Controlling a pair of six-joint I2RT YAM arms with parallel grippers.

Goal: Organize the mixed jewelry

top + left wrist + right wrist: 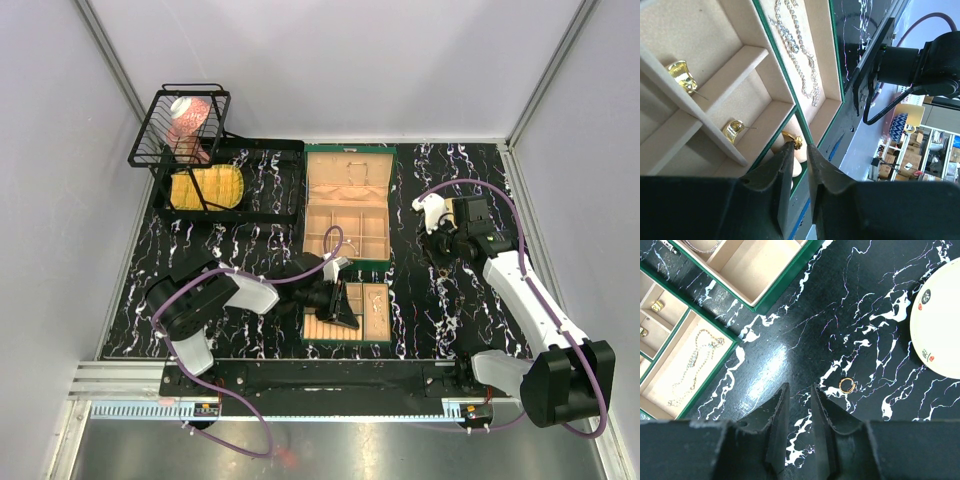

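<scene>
The mixed jewelry is spread about. A gold ring with a flower top sits on the beige ring rolls of the green tray, just past the tips of my left gripper, whose jaws stand slightly apart with nothing between them. Two gold earrings lie in small compartments, and a crystal chain lies in the long one. A plain gold ring lies on the black marbled table, right of my right gripper. That gripper is open and empty above the table.
The open green jewelry box stands behind the tray. A round pale plate lies behind the loose ring. At the back left, a black dish rack carries a tilted wire basket with dishes.
</scene>
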